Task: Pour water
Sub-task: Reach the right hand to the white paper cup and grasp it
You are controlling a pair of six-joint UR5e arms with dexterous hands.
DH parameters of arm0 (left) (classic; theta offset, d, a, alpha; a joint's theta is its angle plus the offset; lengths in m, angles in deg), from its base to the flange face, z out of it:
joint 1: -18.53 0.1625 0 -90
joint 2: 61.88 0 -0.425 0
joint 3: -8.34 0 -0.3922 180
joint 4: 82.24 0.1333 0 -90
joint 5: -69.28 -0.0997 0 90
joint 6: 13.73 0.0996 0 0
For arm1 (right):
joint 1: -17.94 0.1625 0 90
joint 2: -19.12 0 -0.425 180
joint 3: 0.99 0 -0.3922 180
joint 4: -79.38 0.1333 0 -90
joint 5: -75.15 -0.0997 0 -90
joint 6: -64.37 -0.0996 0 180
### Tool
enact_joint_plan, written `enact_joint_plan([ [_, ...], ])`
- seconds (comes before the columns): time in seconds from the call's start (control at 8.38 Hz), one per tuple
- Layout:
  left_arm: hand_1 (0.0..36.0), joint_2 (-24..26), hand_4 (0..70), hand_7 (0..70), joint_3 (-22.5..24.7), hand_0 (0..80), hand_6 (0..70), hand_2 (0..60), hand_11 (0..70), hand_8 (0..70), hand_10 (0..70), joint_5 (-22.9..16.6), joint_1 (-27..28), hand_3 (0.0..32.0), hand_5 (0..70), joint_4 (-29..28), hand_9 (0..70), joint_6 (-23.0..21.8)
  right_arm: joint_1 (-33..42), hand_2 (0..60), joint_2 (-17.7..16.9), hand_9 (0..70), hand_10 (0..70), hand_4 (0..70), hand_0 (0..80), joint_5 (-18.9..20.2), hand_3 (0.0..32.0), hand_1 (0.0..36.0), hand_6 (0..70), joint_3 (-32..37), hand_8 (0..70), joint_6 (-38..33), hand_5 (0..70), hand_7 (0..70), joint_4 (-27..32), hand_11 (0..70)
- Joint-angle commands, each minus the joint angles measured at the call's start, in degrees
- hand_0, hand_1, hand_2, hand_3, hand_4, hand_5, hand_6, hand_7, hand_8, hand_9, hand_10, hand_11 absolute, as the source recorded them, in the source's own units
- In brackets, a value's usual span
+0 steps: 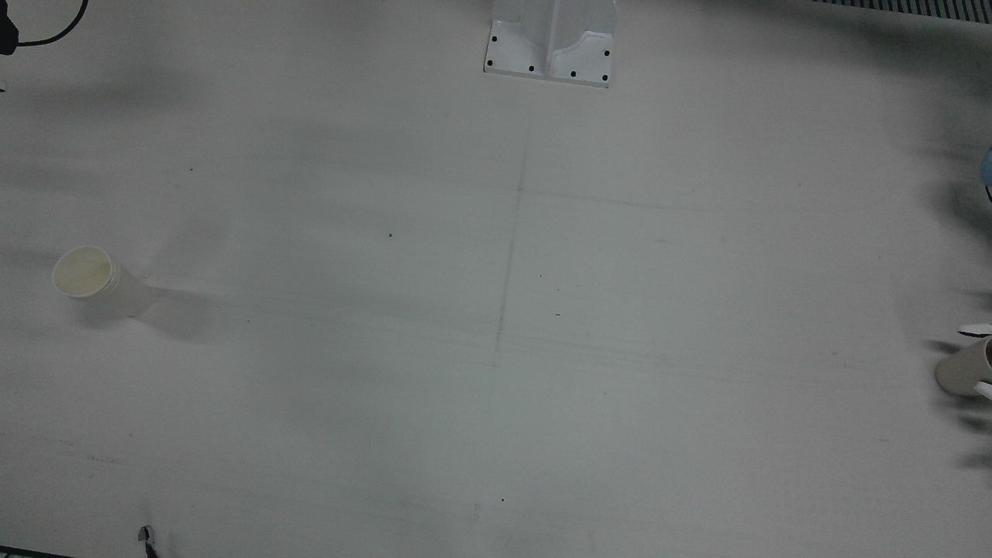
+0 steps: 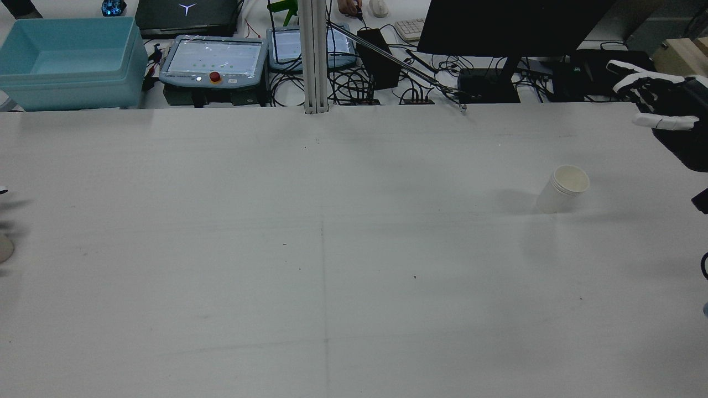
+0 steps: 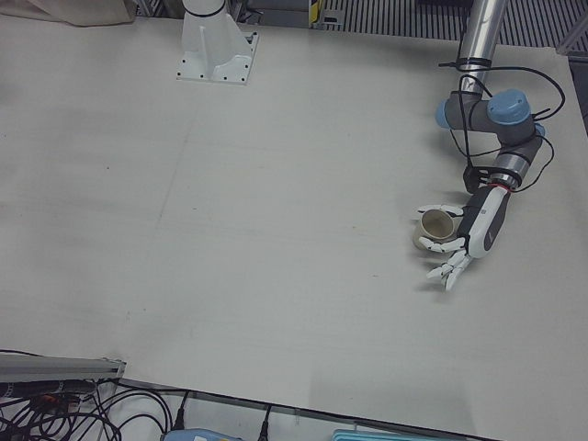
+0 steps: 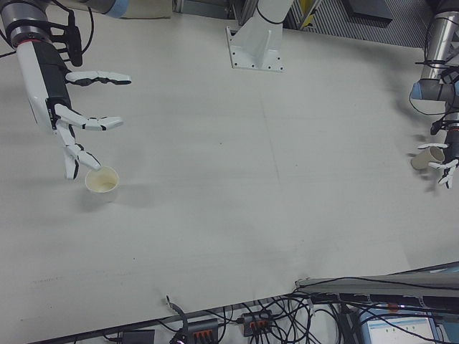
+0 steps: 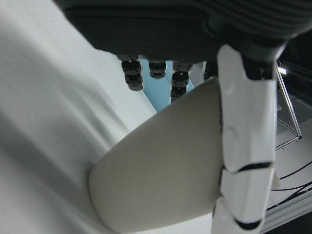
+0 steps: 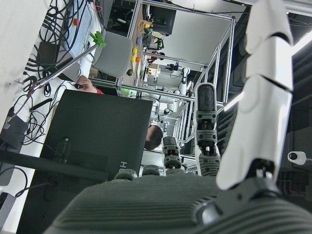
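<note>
Matte white table (image 3: 276, 184) spreads under your arms. Your left hand (image 3: 464, 241) cups a smooth, tapered beige cup (image 3: 434, 226), its segmented white fingers curled loosely around it. Your right hand (image 4: 68, 118) hovers, fingers splayed, above the ribbed-rim paper cup (image 4: 102, 182).

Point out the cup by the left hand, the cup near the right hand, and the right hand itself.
Left cup (image 3: 434, 228), left-front view, its side wall.
Right cup (image 4: 102, 181), right-front view, its rim.
Right hand (image 4: 64, 125), right-front view, its palm.
</note>
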Motion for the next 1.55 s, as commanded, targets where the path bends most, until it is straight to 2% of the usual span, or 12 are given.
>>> enact_joint_plan([
  [0.0,36.0,0.0,70.0,16.8,1.7,80.0,19.0,60.0,16.4,6.9,9.6,1.1,-0.1,0.0,70.0,2.4,6.8,-6.6,3.8,10.9,-2.5,1.9,0.0,26.0,53.5,0.4,0.0,19.0,8.8,1.2,0.7,-1.0,27.7,16.7,0.4,0.0],
  [0.12,36.0,-0.1,70.0,17.2,4.4,80.0,18.8,60.0,16.7,6.8,9.7,1.2,-0.1,0.0,70.0,4.7,7.0,-9.0,3.3,11.2,-2.4,1.8,0.0,25.1,53.2,0.2,0.0,19.0,8.8,8.0,0.7,-0.4,27.3,16.4,2.0,0.0],
  [0.24,36.0,-0.1,70.0,17.1,6.8,78.6,18.2,60.0,16.2,6.4,9.4,1.2,-0.1,0.0,70.0,6.9,6.6,-11.0,2.5,10.7,0.2,1.7,0.0,23.6,52.3,0.2,0.0,18.0,8.9,18.5,0.7,0.9,24.7,15.5,10.2,0.0],
  [0.36,36.0,-0.1,70.0,16.6,7.3,75.1,17.7,60.0,15.6,6.0,9.1,1.4,-0.1,0.0,70.0,7.2,6.2,-12.6,0.2,9.4,4.4,1.2,0.0,18.4,51.2,0.1,0.0,17.2,7.7,30.4,0.5,1.3,20.1,13.1,18.5,0.0],
  [0.48,36.0,-0.1,70.0,16.5,7.3,74.7,17.7,60.0,15.3,6.0,8.9,2.2,-0.1,0.0,70.0,7.7,6.0,-13.9,-1.6,9.0,7.7,0.8,0.0,15.0,51.1,0.0,0.0,17.4,6.8,39.7,0.3,1.4,17.7,11.3,23.6,0.0],
  [0.6,36.0,-0.2,70.0,16.5,7.3,75.1,17.9,60.0,15.0,6.0,8.7,2.4,-0.2,0.0,70.0,7.9,6.0,-14.7,-3.1,11.3,8.6,1.2,0.0,20.8,52.4,-0.3,0.0,18.5,8.5,44.7,0.7,2.5,19.5,13.0,26.6,0.0],
  [0.83,36.0,-0.8,70.0,15.9,7.2,73.4,17.6,60.0,14.6,5.9,8.4,2.4,-0.3,0.0,70.0,7.5,5.7,-14.7,-3.6,6.6,8.0,0.2,0.0,16.2,53.5,-0.3,0.0,19.0,6.6,47.7,0.3,5.1,17.1,8.3,29.2,0.0],
  [0.95,36.0,-0.9,70.0,15.6,7.2,72.2,17.1,60.0,14.6,5.7,8.5,2.5,-0.4,0.0,70.0,7.5,5.6,-15.6,-3.7,0.2,7.6,0.0,0.0,9.9,53.2,-0.3,0.0,17.5,4.2,47.7,0.0,5.3,15.1,5.6,29.9,0.0],
  [1.07,36.0,-1.2,70.0,15.4,7.3,71.8,16.6,60.0,14.6,5.6,8.5,2.5,-0.4,0.0,70.0,7.4,5.6,-15.9,-5.3,0.0,7.7,0.0,0.0,6.2,52.6,-0.3,0.0,16.3,2.8,47.2,0.0,6.9,14.0,4.3,29.9,0.0],
  [1.31,36.0,-2.2,70.0,15.2,7.2,71.0,16.4,60.0,14.5,5.5,8.4,2.6,-0.4,0.0,70.0,6.4,5.4,-15.9,-7.9,0.0,7.9,0.0,0.0,1.1,53.5,-0.4,0.0,17.0,2.2,43.0,0.0,12.7,14.7,4.1,29.0,0.0],
  [1.43,36.0,-2.7,70.0,15.1,7.2,69.4,16.2,60.0,14.7,5.4,8.6,3.1,-0.4,0.0,70.0,6.0,5.4,-16.6,-9.2,0.0,8.0,0.0,0.0,3.5,55.0,-0.5,0.0,19.1,3.1,41.8,0.0,14.1,16.9,5.3,28.8,0.0],
])
